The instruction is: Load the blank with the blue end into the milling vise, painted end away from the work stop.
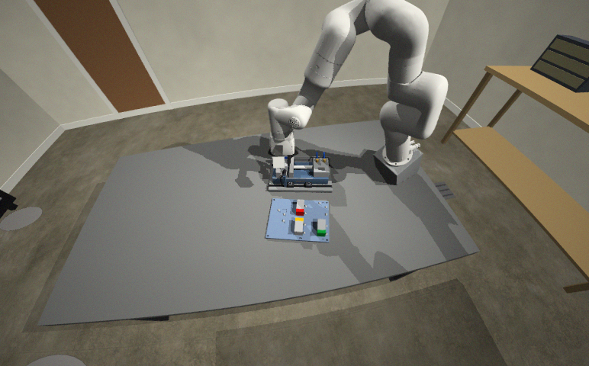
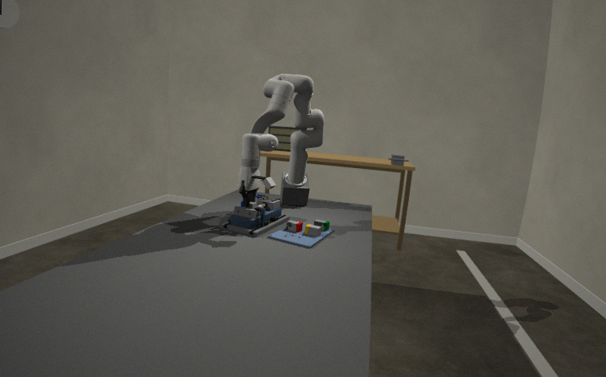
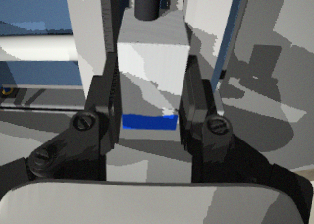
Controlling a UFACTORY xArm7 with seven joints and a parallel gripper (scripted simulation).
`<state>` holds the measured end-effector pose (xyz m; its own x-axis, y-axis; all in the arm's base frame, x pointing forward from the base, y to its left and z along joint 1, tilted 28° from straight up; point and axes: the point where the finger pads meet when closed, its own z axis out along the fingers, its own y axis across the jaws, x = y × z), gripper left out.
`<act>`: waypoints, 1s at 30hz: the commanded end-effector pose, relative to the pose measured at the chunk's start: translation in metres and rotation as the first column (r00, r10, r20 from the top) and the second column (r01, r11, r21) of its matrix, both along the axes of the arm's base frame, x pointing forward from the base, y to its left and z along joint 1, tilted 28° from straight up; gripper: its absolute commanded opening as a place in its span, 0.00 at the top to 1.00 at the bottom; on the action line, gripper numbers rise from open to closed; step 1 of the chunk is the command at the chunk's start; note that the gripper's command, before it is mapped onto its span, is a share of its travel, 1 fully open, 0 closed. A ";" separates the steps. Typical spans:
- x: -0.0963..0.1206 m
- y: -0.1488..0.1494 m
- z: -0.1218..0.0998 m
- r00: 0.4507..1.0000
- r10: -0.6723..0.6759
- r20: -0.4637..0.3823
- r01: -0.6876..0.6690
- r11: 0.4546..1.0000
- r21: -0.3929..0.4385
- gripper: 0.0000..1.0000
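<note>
The claw (image 2: 249,206) (image 3: 151,73) is squeezing the block with the blue end (image 3: 153,79) at the vise (image 1: 306,178) (image 2: 256,219).

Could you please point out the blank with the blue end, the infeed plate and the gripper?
Blank with the blue end (image 3: 153,79): wrist view, its pale face.
Infeed plate (image 1: 313,206) (image 2: 308,242): top and exterior views, bare surface.
Gripper (image 3: 151,73): wrist view, between fingertips.
</note>
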<state>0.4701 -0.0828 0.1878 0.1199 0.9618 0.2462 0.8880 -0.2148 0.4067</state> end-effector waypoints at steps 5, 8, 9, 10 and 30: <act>0.001 -0.001 0.001 1.000 -0.001 0.003 0.001 1.000 0.000 1.00; 0.001 -0.001 0.001 1.000 -0.001 0.003 0.001 1.000 0.000 1.00; 0.001 -0.001 0.001 1.000 -0.001 0.003 0.001 1.000 0.000 1.00; 0.001 -0.001 0.001 1.000 -0.001 0.003 0.001 1.000 0.000 1.00; 0.001 -0.001 0.001 1.000 -0.002 0.004 0.002 1.000 0.000 0.00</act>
